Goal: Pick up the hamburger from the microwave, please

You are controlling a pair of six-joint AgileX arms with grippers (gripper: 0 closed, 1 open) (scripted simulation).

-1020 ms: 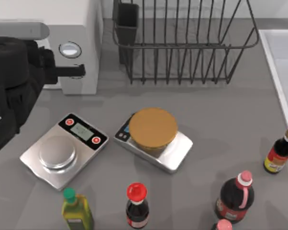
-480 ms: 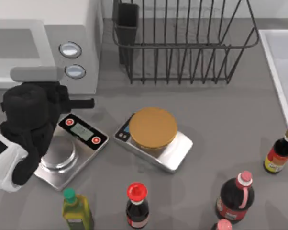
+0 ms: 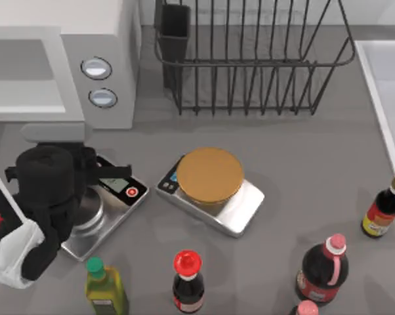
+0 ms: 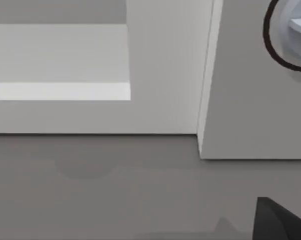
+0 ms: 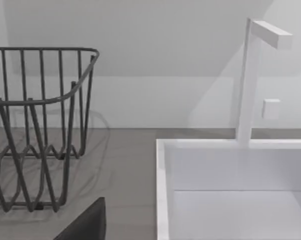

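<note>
Hamburger: you can't see it from here; judge it to be inside the microwave cavity, upper left of the top view. Your left tool sits just below it, over the scale, so reach upward. Whether its fingers are spread, I cannot tell.

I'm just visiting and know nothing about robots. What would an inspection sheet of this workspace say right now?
Surface: grey table.
Job's things: white microwave at back left, two silver knobs.
Clutter: golden-brown disc on the right scale; wire rack; bottles along the front.
Grippers: left gripper hovers over the left scale, before the microwave; right gripper parked near the sink.
Cables: nothing seen.
Surroundings: white sink at right, faucet.
</note>
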